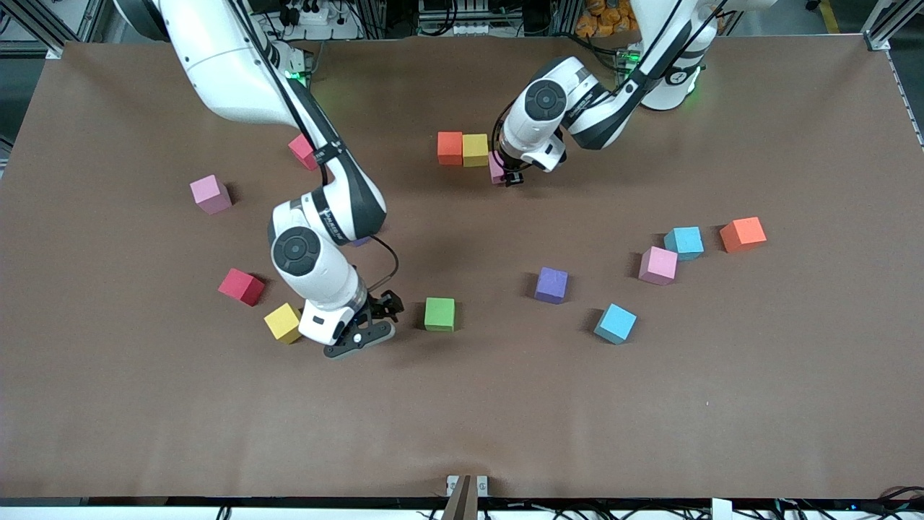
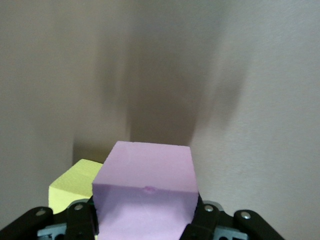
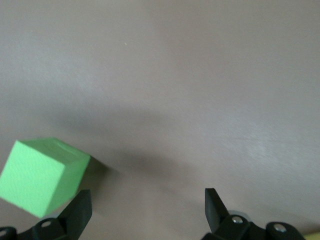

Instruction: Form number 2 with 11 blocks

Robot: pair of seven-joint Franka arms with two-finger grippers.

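Of the number 2, a short row shows toward the robots' side of the table: an orange block [image 1: 450, 147] touching a yellow block [image 1: 475, 149]. My left gripper [image 1: 506, 175] is shut on a pink block [image 1: 496, 167], low and right beside that yellow block. In the left wrist view the pink block [image 2: 145, 187] fills the gap between the black fingers [image 2: 80, 217], with the yellow block [image 2: 72, 186] alongside. My right gripper [image 1: 375, 323] hangs open well above the table next to a green block [image 1: 439, 314]. In the right wrist view the green block [image 3: 42, 175] lies outside one fingertip [image 3: 80, 210].
Loose blocks lie around: yellow [image 1: 282, 322], red [image 1: 241, 287], pink [image 1: 210, 194] and red-pink [image 1: 303, 152] toward the right arm's end. Purple [image 1: 551, 284], light blue [image 1: 615, 323], pink [image 1: 657, 265], light blue [image 1: 683, 243] and orange [image 1: 742, 234] lie toward the left arm's end.
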